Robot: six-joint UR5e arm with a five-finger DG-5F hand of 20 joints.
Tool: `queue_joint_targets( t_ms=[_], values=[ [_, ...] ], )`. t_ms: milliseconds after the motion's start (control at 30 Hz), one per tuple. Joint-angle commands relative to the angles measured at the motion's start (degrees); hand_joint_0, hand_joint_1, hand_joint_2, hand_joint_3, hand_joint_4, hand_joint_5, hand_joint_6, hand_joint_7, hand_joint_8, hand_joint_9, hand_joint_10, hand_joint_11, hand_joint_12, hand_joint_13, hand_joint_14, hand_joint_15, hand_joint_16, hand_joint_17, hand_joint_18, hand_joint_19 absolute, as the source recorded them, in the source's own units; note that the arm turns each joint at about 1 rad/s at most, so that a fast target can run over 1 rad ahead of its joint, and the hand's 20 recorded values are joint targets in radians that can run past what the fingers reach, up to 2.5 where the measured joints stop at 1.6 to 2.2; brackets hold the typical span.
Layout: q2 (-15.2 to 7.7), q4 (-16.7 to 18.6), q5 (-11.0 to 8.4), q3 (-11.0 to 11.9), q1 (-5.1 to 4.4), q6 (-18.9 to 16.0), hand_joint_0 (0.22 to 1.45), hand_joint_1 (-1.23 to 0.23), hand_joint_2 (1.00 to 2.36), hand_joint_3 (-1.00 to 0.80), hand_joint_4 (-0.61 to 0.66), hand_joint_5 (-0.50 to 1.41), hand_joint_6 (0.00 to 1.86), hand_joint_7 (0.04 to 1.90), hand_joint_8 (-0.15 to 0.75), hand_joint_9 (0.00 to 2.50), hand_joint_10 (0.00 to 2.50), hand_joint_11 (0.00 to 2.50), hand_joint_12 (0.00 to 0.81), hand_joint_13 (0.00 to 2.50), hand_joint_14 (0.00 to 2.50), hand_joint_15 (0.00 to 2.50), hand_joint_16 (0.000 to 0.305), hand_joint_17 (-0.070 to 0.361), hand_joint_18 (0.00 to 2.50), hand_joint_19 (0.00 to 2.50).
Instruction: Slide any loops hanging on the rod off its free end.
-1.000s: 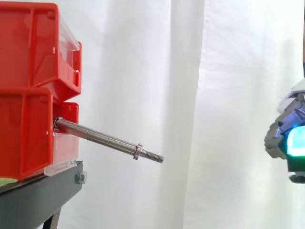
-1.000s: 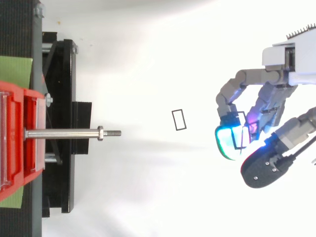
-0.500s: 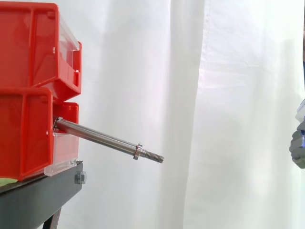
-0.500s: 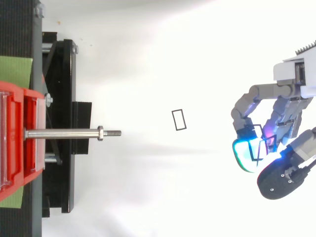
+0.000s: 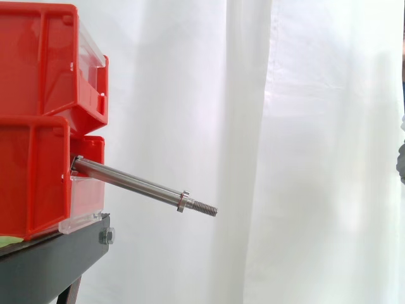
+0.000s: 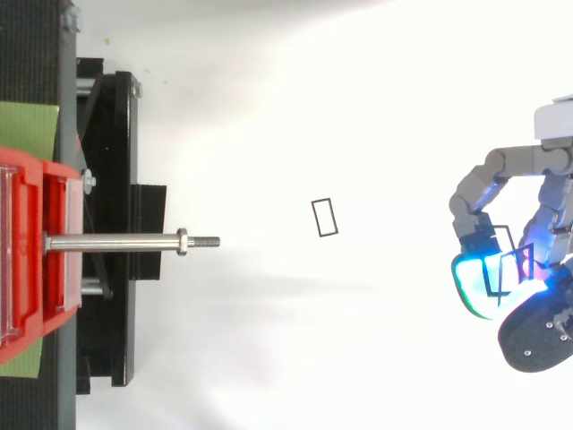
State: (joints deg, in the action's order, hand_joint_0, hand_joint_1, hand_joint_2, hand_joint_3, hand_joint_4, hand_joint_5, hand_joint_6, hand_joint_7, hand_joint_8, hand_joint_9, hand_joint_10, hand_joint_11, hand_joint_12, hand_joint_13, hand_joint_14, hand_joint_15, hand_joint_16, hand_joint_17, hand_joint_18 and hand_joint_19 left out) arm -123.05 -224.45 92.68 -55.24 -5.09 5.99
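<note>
A bare steel rod [image 5: 136, 184] sticks out of the lower red bin [image 5: 35, 177] and slopes down to its threaded free end [image 5: 209, 209]; nothing hangs on it. From above, the rod [image 6: 125, 242] points right. Far to its right, my hand [image 6: 537, 269] has its fingers curled and pinches a thin dark rectangular loop [image 6: 488, 276] against its glowing pads. A second loop of the same kind [image 6: 316, 219] lies flat on the white floor, between the rod tip and the hand. A sliver of the hand [image 5: 402, 161] shows at the right edge of the side view.
Two red bins are stacked on a black stand [image 5: 57, 253] at the left, in front of a white curtain [image 5: 285, 126]. From above, the stand's black frame [image 6: 107, 224] and a green sheet [image 6: 27, 130] lie under the bins.
The hand has drawn away to the right with the loop in its fingers, nearly leaving the side view. The rod and the loop on the floor have not moved.
</note>
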Motion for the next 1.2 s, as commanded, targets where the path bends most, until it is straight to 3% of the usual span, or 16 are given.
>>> queue_joint_targets(
  t_ms=[0,133,233,333,467,633,667,700,767,967,1033,1167],
  values=[
    [0.01,-0.29,-0.14,0.23,0.0,0.08,0.66,-0.65,1.01,-0.44,0.06,-0.22,0.94,1.13,0.31,1.17,0.02,1.31,0.324,0.96,0.01,0.27,0.046,0.104,0.94,0.36],
    [0.8,-0.29,-0.4,0.23,-0.09,0.34,0.66,-0.66,1.01,-0.44,0.06,-0.22,0.94,1.13,0.315,1.1,0.02,1.08,0.322,0.95,0.01,0.24,0.047,0.105,0.94,0.36],
    [1.15,-0.29,-0.66,0.23,-0.18,0.61,0.66,-0.67,1.01,-0.43,0.05,-0.22,0.94,1.13,0.304,0.92,0.02,0.65,0.313,0.93,0.01,0.19,0.047,0.105,0.94,0.35],
    [3.26,-0.29,-2.86,0.23,-0.44,2.01,0.66,-0.67,1.01,-0.42,0.05,-0.21,0.93,1.13,0.296,0.75,0.01,0.34,0.305,0.91,0.01,0.15,0.046,0.104,0.94,0.34],
    [4.75,-0.29,-9.19,0.23,-1.15,7.64,0.67,-0.71,1.01,-0.43,0.01,-0.21,0.93,1.12,0.284,0.61,0.01,0.15,0.303,0.87,0.0,0.13,0.045,0.102,0.93,0.32],
    [4.66,0.24,-10.86,-0.21,-1.5,15.55,0.67,-0.74,1.01,-0.43,-0.03,-0.2,0.93,1.12,0.279,0.51,0.0,0.01,0.297,0.84,0.0,0.11,0.044,0.099,0.91,0.32],
    [4.66,2.17,-10.95,-1.09,-1.59,19.41,0.67,-0.74,1.0,-0.43,-0.04,-0.2,0.92,1.13,0.278,0.51,0.0,0.0,0.296,0.84,0.0,0.1,0.044,0.098,0.91,0.31],
    [4.66,2.17,-10.95,-1.09,-1.59,19.41,0.67,-0.75,1.0,-0.44,-0.06,-0.2,0.92,1.13,0.273,0.5,0.0,0.0,0.296,0.83,0.0,0.1,0.044,0.098,0.9,0.32],
    [4.66,6.65,-10.95,-3.03,-1.67,23.81,0.67,-0.76,1.0,-0.44,-0.08,-0.2,0.92,1.13,0.272,0.5,0.0,0.0,0.298,0.83,0.0,0.1,0.044,0.098,0.9,0.32],
    [4.66,15.27,-10.77,-7.86,-1.67,31.1,0.67,-0.76,1.0,-0.44,-0.09,-0.2,0.91,1.16,0.265,0.6,0.0,0.05,0.299,0.83,0.0,0.11,0.044,0.099,0.89,0.32],
    [4.66,21.33,-10.68,-9.88,-1.67,34.62,0.67,-0.75,1.01,-0.43,-0.08,-0.2,0.91,1.17,0.272,0.68,0.0,0.14,0.3,0.84,0.0,0.12,0.044,0.099,0.9,0.33],
    [4.66,28.63,-10.33,-10.15,-1.67,38.4,0.67,-0.74,1.0,-0.44,-0.06,-0.2,0.91,1.16,0.281,0.75,0.01,0.23,0.309,0.85,0.01,0.14,0.045,0.101,0.9,0.34]
  ],
)
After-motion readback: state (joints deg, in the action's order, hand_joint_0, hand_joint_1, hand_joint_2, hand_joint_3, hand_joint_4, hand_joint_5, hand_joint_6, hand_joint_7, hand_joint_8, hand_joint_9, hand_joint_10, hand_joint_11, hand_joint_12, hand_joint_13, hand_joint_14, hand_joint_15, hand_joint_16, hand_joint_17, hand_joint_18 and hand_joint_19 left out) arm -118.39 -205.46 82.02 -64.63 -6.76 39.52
